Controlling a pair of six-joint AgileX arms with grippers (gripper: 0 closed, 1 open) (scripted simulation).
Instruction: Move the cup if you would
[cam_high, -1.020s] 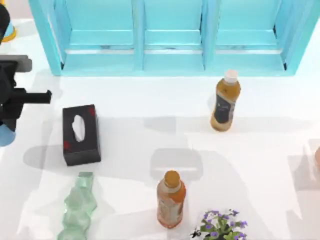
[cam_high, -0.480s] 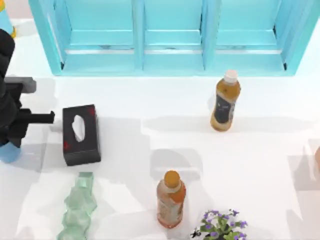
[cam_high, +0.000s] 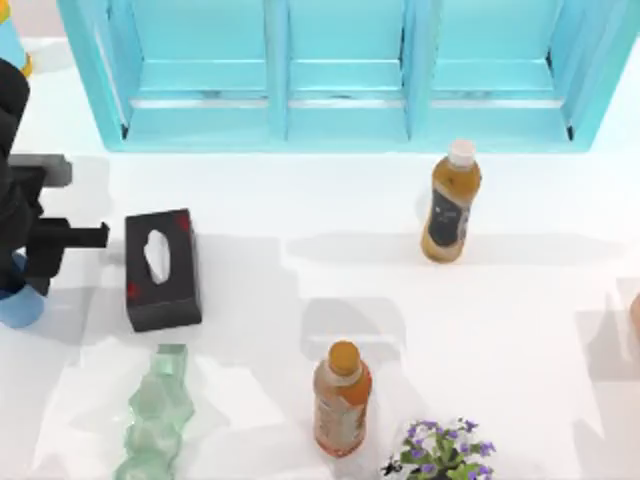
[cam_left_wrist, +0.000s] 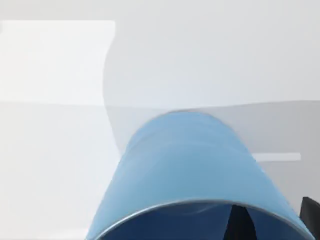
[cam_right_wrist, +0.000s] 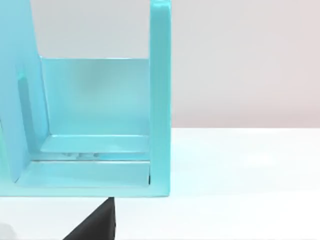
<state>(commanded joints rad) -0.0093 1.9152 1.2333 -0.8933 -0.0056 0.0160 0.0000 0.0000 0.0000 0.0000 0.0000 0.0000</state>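
White table (cam_high: 520, 330). Turquoise three-bay open shelf unit (cam_high: 345, 75) along the 12 o'clock edge. Black rectangular tissue box (cam_high: 161, 268) at 9 o'clock. Pale green faceted glass vase (cam_high: 155, 418) at 7 o'clock. Orange-capped tea bottle (cam_high: 342, 398) at 6 o'clock; purple-flowered plant (cam_high: 440, 455) just beside it. White-capped, dark-labelled amber bottle (cam_high: 451, 203) at 2 o'clock.

We find the cup (cam_high: 18, 306) at the table's (cam_high: 520, 330) far left edge, under our left arm (cam_high: 22, 215). The tissue box (cam_high: 161, 268) sits just right of it, the vase (cam_high: 155, 420) in front. One bottle (cam_high: 450, 202) stands right of centre before the shelf (cam_high: 340, 75), another (cam_high: 342, 400) nearer front, beside the flowers (cam_high: 440, 455).
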